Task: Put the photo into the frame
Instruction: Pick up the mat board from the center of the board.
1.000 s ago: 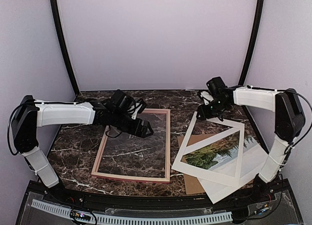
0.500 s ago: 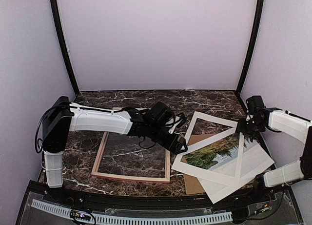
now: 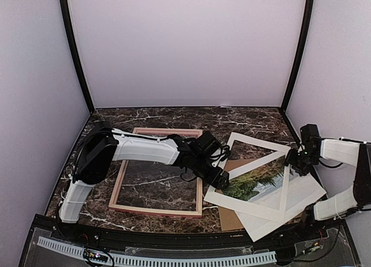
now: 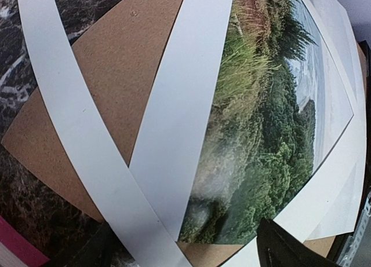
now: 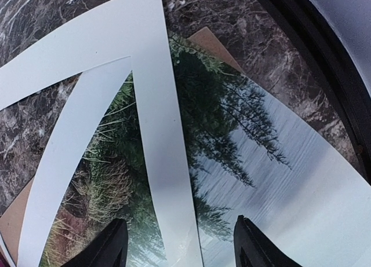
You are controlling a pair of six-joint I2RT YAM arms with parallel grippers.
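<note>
Over on my left, the frame (image 3: 155,210) lies flat on the dark marble bench (image 3: 255,119), its long axis running from the near edge toward the back wall and leaning slightly right at the far end. A sliver of its pink-red rail shows in the bottom-left corner of my left wrist view.

Just right of the frame, my left gripper (image 3: 222,177) hangs over the near-left corner of the white mat board (image 3: 249,207). Its jaws stand wide apart and hold nothing. In the wrist view the two dark fingertips (image 4: 290,249) frame the mat's rails and the green part of the print.

The photo (image 3: 255,180) lies under the mat board and on top of the brown backing board (image 3: 232,218). Its long axis runs diagonally from near-left to far-right. The grassy, tree-covered side faces far-left and the pale water side faces near-right.

At the far-right end of the photo, my right gripper (image 3: 297,163) hovers low over the mat's rail. Its jaws are parted about halfway, nothing is between them, and I cannot tell whether the fingertips (image 5: 110,247) touch the paper.
</note>
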